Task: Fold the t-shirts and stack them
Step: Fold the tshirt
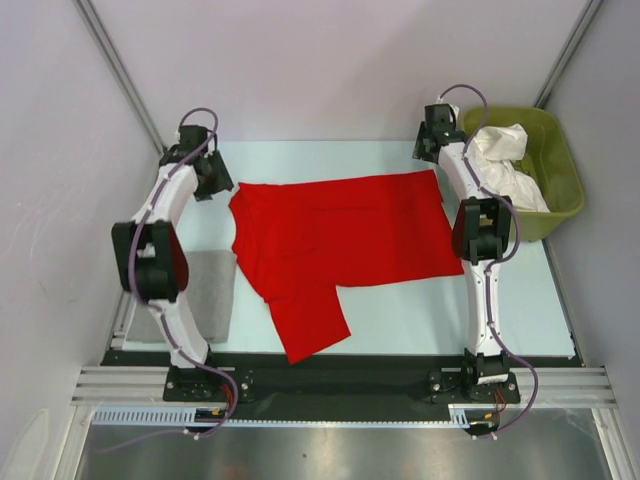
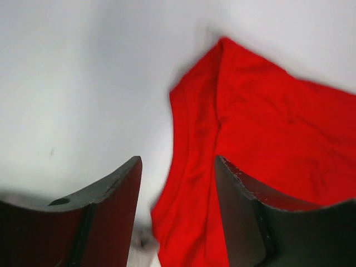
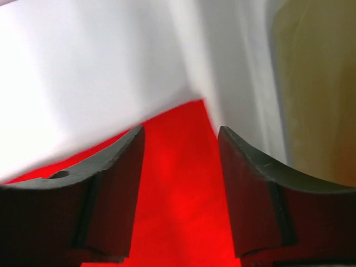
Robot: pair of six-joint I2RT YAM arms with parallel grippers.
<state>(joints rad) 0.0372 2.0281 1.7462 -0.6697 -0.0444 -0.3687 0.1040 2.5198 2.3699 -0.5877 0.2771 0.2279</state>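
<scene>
Red t-shirt [image 1: 340, 240]: flat, lower flap skewed.
My left gripper [image 2: 178, 164]: jaws apart, empty.
My right gripper [image 3: 181, 133]: likewise apart, empty.
Risk: the skewed flap could make my fold crooked.

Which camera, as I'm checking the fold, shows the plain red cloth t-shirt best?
The top external view: the plain red cloth t-shirt shows whole, spread out, with one flap reaching toward the near side. The left wrist view catches only a blurred edge portion of it; the right wrist view shows only one corner.
</scene>
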